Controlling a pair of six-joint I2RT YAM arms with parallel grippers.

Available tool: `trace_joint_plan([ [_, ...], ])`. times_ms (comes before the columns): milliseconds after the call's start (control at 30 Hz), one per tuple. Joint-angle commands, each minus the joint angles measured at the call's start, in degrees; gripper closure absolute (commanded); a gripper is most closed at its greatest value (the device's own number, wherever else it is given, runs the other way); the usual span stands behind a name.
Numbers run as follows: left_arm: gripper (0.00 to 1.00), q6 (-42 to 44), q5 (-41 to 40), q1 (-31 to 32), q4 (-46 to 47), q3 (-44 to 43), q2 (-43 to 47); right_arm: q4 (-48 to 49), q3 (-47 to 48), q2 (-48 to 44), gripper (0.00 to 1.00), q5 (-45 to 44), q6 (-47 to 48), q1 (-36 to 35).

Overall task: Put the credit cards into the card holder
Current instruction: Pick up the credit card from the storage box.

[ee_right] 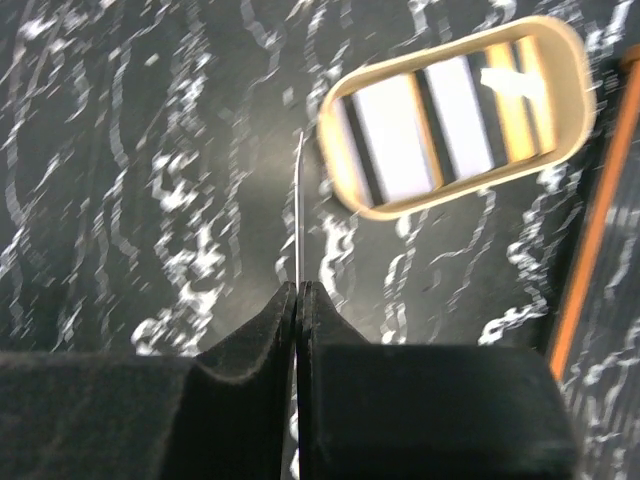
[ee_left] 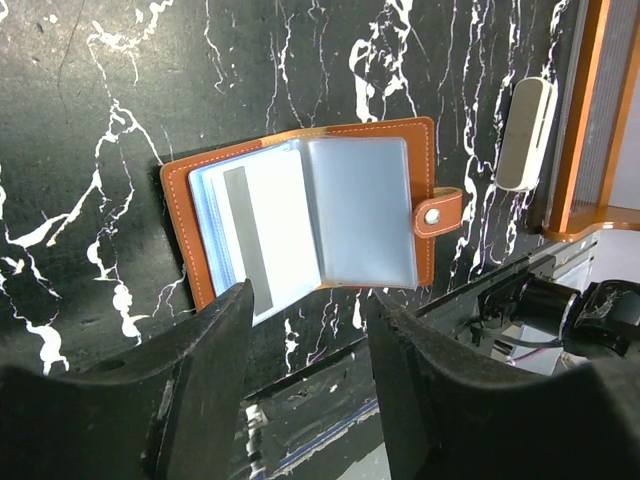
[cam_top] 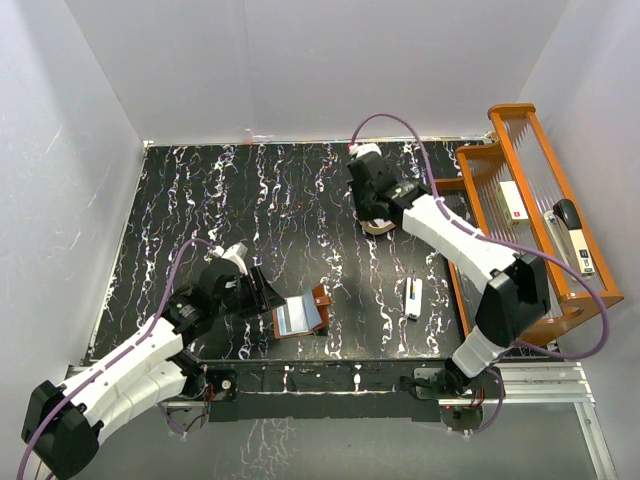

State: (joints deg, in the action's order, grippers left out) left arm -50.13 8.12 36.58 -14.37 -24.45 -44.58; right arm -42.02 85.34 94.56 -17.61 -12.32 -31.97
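The card holder [cam_top: 300, 315] [ee_left: 310, 215], brown leather with grey-blue pockets, lies open on the black marbled table near its front edge. A white card with a grey stripe [ee_left: 262, 228] shows in its left half. My left gripper [cam_top: 258, 290] [ee_left: 310, 298] hangs open just short of the holder's near edge, with nothing between its fingers. My right gripper [cam_top: 375, 218] [ee_right: 297, 285] is shut on a credit card [ee_right: 300, 210], seen edge-on as a thin line, above the table beside the tan oval tray [ee_right: 440, 200]. More striped cards [ee_right: 400, 135] lie in the tray.
A narrow white oblong stick [cam_top: 413, 298] [ee_left: 525, 135] lies right of the holder. An orange wooden rack [cam_top: 530, 200] holding small items stands along the table's right edge. The table's front edge and metal frame run near my left gripper.
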Motion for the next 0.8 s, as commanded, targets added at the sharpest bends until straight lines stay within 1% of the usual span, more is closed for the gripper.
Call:
trace_joint_plan([
  [0,0.53,0.14,-0.16,0.25,-0.52,-2.35,0.81,1.31,-4.89,-6.45,1.0,1.6,-5.5,-6.8],
  [100,0.61,-0.06,1.74,0.2,2.99,-1.33,0.1,4.03,-8.54,-9.88,1.0,3.75,-8.23,-11.01],
  [167,0.61,-0.43,2.89,0.25,4.89,-1.36,-0.67,6.21,-11.01,-12.37,1.0,7.76,-10.48,-13.07],
  [200,0.6,-0.67,3.35,0.26,5.52,-1.5,-1.02,7.7,-12.43,-13.48,1.0,9.43,-11.43,-14.07],
  [300,0.53,-1.53,3.23,0.29,5.38,-2.33,-1.06,13.91,-17.34,-17.56,1.0,16.15,-14.15,-15.51],
  [467,0.44,-5.81,4.79,0.25,7.13,-2.94,3.27,23.62,-24.52,-24.9,1.0,24.92,-18.55,-15.58],
  [600,0.4,-9.56,7.44,0.25,13.6,-2.84,7.56,32.22,-30.03,-30.26,1.0,33.05,-24.16,-15.58],
  [767,0.38,-12.9,9.79,0.25,20.87,-2.77,10.54,37.99,-34.0,-34.46,1.0,37.37,-28.91,-15.58],
])
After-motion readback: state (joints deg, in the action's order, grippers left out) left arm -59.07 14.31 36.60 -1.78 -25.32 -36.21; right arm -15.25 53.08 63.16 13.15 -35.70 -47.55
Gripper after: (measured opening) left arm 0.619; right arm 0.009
